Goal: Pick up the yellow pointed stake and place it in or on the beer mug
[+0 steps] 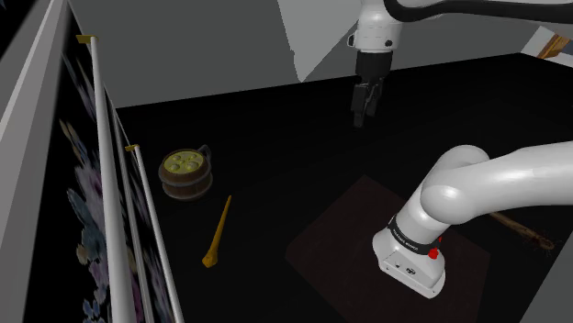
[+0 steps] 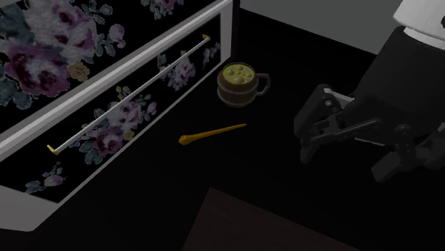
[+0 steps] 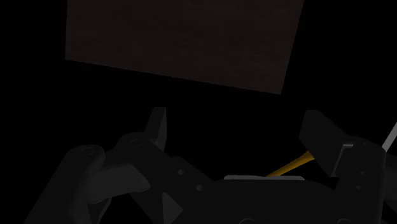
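Yellow stake (image 1: 218, 231): one, lying flat | brown mug (image 1: 186, 172): one, upright, near stake, not touching | black gripper (image 1: 362, 117): one, jaws spread wide, empty, well apart from both

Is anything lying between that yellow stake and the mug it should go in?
Nothing visible. The yellow stake lies flat on the dark floor, apart from the beer mug, with bare floor between them. The open gripper hangs above, with nothing between it and the stake.
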`<state>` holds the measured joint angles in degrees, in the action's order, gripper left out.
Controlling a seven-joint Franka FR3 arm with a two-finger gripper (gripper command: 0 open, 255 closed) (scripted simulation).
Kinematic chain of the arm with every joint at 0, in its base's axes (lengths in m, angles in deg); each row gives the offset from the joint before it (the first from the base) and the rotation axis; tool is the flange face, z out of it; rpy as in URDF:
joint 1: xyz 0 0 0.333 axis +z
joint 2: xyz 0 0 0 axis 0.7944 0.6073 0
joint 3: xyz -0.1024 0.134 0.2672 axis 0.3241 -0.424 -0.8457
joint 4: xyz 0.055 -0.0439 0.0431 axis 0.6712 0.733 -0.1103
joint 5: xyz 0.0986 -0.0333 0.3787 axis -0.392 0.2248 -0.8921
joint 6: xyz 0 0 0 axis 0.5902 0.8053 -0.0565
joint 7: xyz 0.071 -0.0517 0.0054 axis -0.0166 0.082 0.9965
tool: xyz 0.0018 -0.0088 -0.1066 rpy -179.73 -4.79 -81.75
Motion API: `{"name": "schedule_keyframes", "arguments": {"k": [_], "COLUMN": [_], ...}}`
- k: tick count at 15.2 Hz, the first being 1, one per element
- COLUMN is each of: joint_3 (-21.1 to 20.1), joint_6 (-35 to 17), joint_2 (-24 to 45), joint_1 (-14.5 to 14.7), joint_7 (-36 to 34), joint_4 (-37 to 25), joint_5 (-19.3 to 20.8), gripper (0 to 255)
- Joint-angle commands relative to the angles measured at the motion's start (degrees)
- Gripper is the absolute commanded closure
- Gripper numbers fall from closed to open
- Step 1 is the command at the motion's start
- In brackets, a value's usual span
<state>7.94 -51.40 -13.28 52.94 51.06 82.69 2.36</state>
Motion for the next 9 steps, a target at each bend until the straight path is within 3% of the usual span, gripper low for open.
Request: {"name": "schedule_keyframes", "arguments": {"k": [1,9], "joint_3": [0.0,-9.53], "joint_6": [0.0,-14.55], "joint_2": [0.0,1.89], "joint_1": [0.0,0.63], "joint_7": [0.0,-14.74], "joint_4": [0.0,9.55], "joint_5": [0.0,-9.54], "gripper": [0,0]}}
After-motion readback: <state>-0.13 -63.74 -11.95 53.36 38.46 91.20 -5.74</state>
